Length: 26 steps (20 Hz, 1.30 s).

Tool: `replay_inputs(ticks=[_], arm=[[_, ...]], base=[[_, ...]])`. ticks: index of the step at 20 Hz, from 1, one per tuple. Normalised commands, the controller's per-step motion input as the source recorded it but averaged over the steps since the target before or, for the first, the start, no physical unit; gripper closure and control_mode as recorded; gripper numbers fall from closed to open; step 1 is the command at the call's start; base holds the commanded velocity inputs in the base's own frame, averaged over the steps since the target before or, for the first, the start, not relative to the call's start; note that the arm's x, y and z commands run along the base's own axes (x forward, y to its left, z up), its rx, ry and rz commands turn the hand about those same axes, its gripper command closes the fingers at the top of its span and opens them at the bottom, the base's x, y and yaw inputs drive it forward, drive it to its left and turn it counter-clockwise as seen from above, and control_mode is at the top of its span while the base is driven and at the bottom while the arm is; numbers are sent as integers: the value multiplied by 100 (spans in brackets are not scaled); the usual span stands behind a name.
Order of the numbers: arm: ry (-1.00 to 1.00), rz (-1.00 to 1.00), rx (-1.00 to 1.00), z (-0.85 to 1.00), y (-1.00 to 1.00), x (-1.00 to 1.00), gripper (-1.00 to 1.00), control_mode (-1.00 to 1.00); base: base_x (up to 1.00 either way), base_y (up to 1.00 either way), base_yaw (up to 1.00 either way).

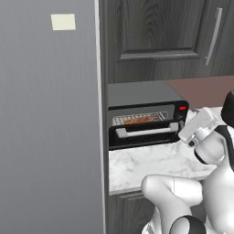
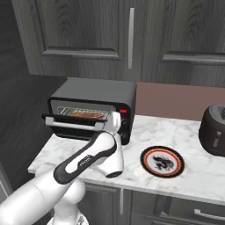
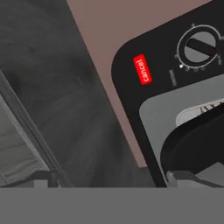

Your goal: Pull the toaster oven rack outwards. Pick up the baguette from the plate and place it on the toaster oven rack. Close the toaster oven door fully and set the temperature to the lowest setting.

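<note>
On the left stands a big grey fridge (image 1: 48, 114) with a small pale note (image 1: 63, 22) stuck near its top. Just beside it, the toaster oven (image 1: 146, 93) sits at the back of the white marble desk (image 1: 151, 164), under dark wood cabinets (image 2: 88, 30). The toaster oven door (image 1: 144, 132) hangs partly open, tilted out, with its silver bar handle across the front. Above the door you can look in and see the toaster oven rack (image 1: 123, 120). The orange-tan baguette (image 1: 139, 120) lies on that rack, inside the oven. A small red light (image 1: 183, 108) glows at the oven's right side.

The white arm reaches up to the oven's right front corner. The gripper (image 1: 194, 132) is close to that corner, and its jaws are spread wide with nothing between them. From the hand view, a red cancel button (image 3: 141, 69) and a black knob (image 3: 199, 47) are near.

Further right, the plate (image 2: 162, 161) lies flat on the desk with no bread on it. A large dark rounded toaster (image 2: 214, 129) stands at the far right.
</note>
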Motion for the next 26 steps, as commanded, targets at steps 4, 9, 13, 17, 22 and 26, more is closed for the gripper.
replay_inputs(ticks=[4, 9, 13, 17, 22, 26], arm=[[10, -7, 0, 0, 0, 30, -100, -100], [12, -6, 0, 0, 0, 42, -100, -100], [11, -6, 0, 0, 0, 39, -100, -100], [10, -6, 0, 0, 0, 34, -100, -100], [13, -6, 0, 0, 0, 40, -100, -100], [16, -6, 0, 0, 0, 51, -100, -100]], base=[[0, 0, 0], [0, 0, 0], [0, 0, 0], [0, 0, 0], [0, 0, 0], [0, 0, 0]])
